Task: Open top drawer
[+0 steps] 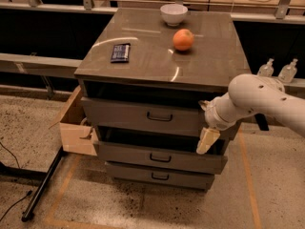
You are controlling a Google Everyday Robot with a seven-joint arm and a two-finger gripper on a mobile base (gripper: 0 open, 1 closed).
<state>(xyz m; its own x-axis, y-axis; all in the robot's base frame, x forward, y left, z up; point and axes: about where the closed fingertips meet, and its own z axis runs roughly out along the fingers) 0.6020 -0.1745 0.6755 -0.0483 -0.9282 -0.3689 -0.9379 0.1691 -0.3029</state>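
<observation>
- Camera view shows the top drawer (124,113) directly under the cabinet top (214,66). It has the tallest front of the three, with a dark gap above its upper edge.
- It looks like sheet metal with a deep tray, so I judge it stiff and fairly heavy, likely to run straight on its slides and not to flex. The grey front is smooth, but its open top edge gives a hold.
- The place to take hold is the top edge at the front's right end, not the small dark bar handle (159,117) at the centre of the front. A pull from there could skew the drawer.
- The gripper (203,127) sits at the right end of that front, well to the right of the handle. Its pale fingers (208,140) stand spread apart, one tip up and one hanging down, with nothing held.
- The middle drawer (159,157) and bottom drawer (159,176) carry similar handles just below.
- An orange (183,39), a white bowl (173,13) and a dark flat packet (120,52) rest on the cabinet top. A sharp tug might set the orange rolling.
- A cardboard box (74,128) stands against the cabinet's left side, and two bottles (277,70) are behind the arm on the right. Neither lies in the drawer's path.
</observation>
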